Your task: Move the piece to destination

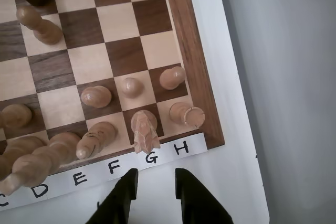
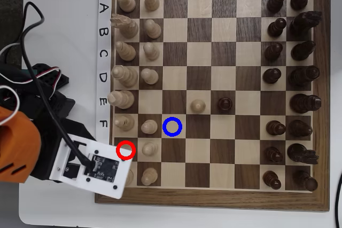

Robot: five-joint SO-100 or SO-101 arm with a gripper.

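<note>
In the overhead view, the arm (image 2: 32, 148) sits at the lower left of the frame and hides the square with the red ring (image 2: 126, 150). The blue ring (image 2: 172, 126) marks a light square just right of it, a little higher. In the wrist view, the knight (image 1: 144, 129) stands near the bottom middle, above the letter G. The jaws (image 1: 156, 178) are apart and empty, just below the knight.
</note>
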